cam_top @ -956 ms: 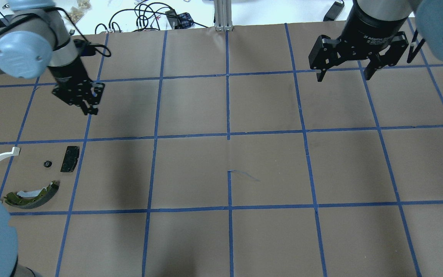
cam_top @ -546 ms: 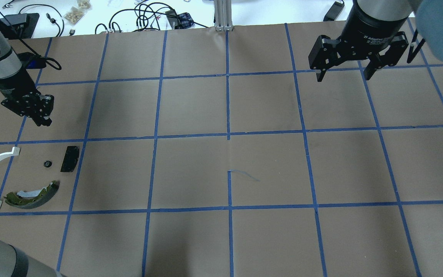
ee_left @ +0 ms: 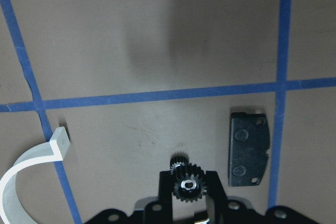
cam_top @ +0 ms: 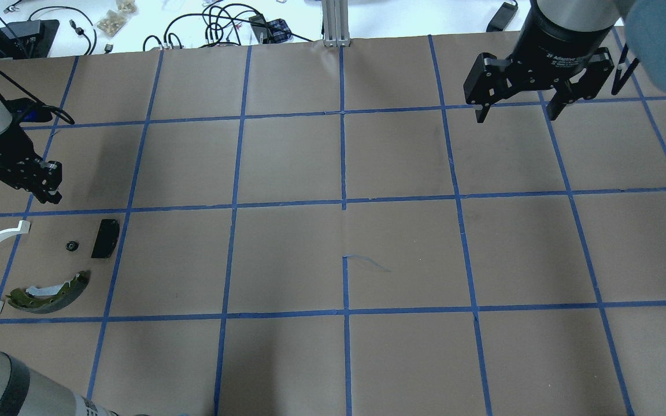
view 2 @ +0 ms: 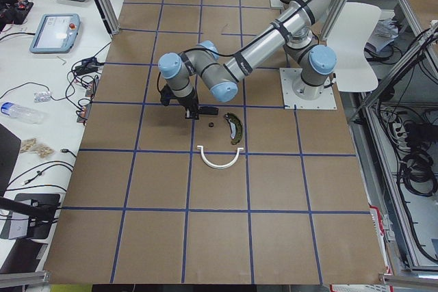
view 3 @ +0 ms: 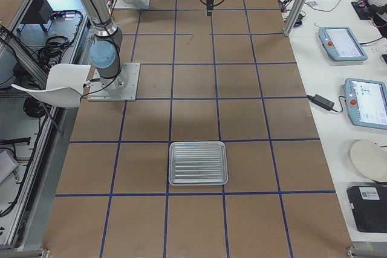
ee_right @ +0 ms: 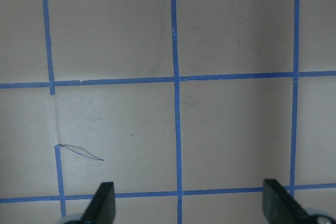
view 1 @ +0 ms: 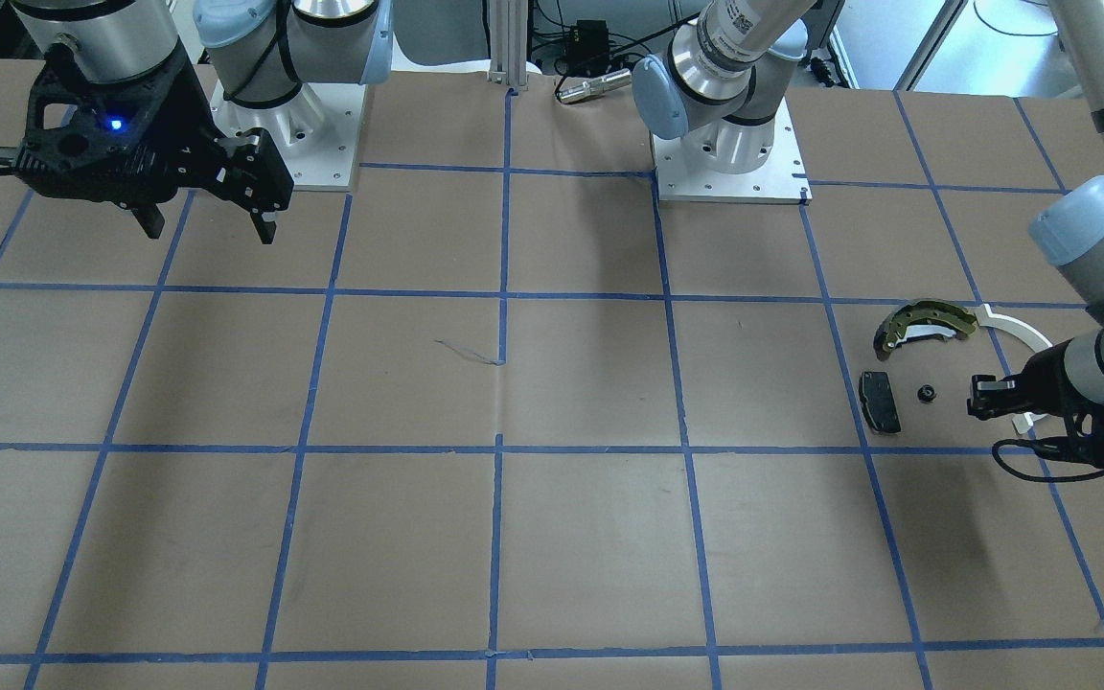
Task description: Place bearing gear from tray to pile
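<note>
Seen from overhead, the pile [cam_top: 104, 238] lies at 9 o'clock of the table [cam_top: 344, 358]. It has a white arc [ee_left: 26, 165], a brake shoe [cam_top: 58, 300], a black pad [ee_left: 249, 148] and a second gear [cam_top: 71, 246] lying among them. The pad is at 3 o'clock of this second gear and the shoe at its 6 o'clock.

The left pincer [cam_top: 50, 193] hangs above this group, at about 11 o'clock of the second gear, and does not touch the table. Its wrist camera shows the jaws nearly closed on the gear [ee_left: 187, 185], a small black toothed wheel with a silvery centre. It is gripped on two opposite sides of the rim (the second gear peeks out just behind it).

I judge the gear to be light, hard and stiff, not fragile. The teeth help the pads to bite, but the round form can turn or roll away. So the hold across the rim looks right to me. It should be let go low and flat, in a free spot between the parts.

At 1 o'clock the right pincer [cam_top: 516, 115] hangs wide open with nothing in it. The tray [view 3: 198, 162] sits at the 3 o'clock end, and I see no part in it.
</note>
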Controlling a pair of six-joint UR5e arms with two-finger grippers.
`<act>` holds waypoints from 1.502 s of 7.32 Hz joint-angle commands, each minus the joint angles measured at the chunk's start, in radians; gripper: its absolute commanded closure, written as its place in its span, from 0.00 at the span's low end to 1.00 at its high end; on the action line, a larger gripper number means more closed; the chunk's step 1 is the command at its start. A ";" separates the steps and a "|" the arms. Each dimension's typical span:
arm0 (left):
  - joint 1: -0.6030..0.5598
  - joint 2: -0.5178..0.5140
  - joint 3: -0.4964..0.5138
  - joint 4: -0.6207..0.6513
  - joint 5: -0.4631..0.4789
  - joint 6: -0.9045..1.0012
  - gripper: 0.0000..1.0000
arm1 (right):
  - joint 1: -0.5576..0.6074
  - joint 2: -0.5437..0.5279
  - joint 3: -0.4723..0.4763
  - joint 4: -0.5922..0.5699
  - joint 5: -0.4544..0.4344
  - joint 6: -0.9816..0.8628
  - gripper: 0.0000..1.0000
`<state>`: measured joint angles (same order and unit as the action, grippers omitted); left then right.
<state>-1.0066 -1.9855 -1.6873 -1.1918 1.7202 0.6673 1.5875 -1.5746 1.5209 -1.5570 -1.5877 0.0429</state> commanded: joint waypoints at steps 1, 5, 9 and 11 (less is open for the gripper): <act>0.028 -0.003 -0.051 0.052 -0.002 0.078 1.00 | 0.002 0.001 -0.001 0.000 0.000 0.000 0.00; 0.082 -0.004 -0.138 0.120 -0.004 0.124 1.00 | 0.003 0.001 -0.001 0.000 0.002 0.000 0.00; 0.082 -0.004 -0.152 0.120 -0.001 0.126 1.00 | 0.003 -0.001 -0.001 0.000 0.005 0.002 0.00; 0.082 -0.007 -0.152 0.120 -0.001 0.124 0.66 | 0.003 -0.001 -0.001 0.000 0.003 0.002 0.00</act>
<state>-0.9250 -1.9907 -1.8391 -1.0722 1.7194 0.7927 1.5910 -1.5754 1.5204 -1.5570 -1.5836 0.0444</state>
